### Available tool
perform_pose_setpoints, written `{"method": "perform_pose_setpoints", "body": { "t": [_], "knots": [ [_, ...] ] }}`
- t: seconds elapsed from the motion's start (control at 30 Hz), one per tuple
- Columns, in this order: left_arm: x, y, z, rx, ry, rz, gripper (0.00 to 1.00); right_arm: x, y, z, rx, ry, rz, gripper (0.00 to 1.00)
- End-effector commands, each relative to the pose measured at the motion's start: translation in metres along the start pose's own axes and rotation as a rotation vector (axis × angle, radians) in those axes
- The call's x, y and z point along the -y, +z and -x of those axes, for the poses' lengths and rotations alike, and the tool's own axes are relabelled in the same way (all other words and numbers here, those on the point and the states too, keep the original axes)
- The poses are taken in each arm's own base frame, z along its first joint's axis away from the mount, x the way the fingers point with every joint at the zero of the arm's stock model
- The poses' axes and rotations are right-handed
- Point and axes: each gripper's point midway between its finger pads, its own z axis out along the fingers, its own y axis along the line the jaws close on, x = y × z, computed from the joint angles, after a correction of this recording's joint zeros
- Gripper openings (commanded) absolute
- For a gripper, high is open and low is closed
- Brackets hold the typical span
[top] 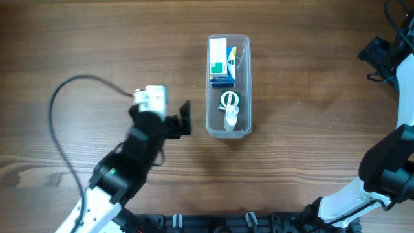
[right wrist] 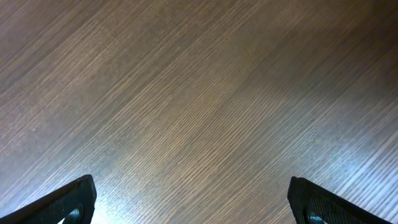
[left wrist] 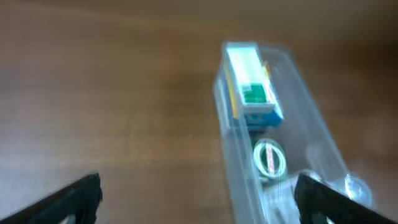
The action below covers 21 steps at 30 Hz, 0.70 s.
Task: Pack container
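Note:
The container (top: 209,97) is a clear, long plastic tub at the table's middle. It holds a white, green and blue box (top: 220,65) at the far end. A green-and-white ring (top: 229,99) and a small clear bottle (top: 231,116) lie at the near end. My left gripper (top: 185,118) is open and empty, just left of the tub's near end. In the left wrist view the container (left wrist: 233,168) runs up the right side, with the box (left wrist: 252,87) inside; the left gripper (left wrist: 199,193) is spread wide and its right finger overlaps the tub. My right gripper (top: 377,53) is open and empty at the far right.
The left arm's grey cable (top: 61,123) loops over the wooden table at the left. The right arm's base (top: 283,222) stands at the right front. The right wrist view shows only bare wood under the right gripper (right wrist: 191,193).

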Motion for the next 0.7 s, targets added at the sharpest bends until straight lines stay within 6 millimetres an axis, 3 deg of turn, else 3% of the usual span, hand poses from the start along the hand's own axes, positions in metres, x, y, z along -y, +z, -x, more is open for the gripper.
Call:
{"method": "perform_pose_setpoints", "body": {
  "t": [0.0,0.1,0.2,0.37,0.67],
  "knots": [
    [-0.026,-0.006,-0.034,0.034,0.034,-0.112,1.0,0.0,0.006,-0.003,-0.009,0.003,-0.015,1.0],
    [-0.061,-0.017,-0.041,0.165,-0.123,-0.053,1.0,0.0,0.006,-0.003,-0.009,0.003,-0.015,1.0],
    [-0.083,-0.029,-0.044,0.281,-0.174,-0.016,1.0,0.0,0.006,-0.003,-0.009,0.003,-0.015,1.0],
    [-0.099,-0.044,-0.033,0.397,-0.184,0.022,1.0,0.0,0.006,-0.003,-0.009,0.003,-0.015,1.0],
    [-0.098,-0.051,-0.039,0.449,-0.058,0.011,1.0,0.0,0.006,-0.003,-0.009,0.003,-0.015,1.0]
  ]
}}
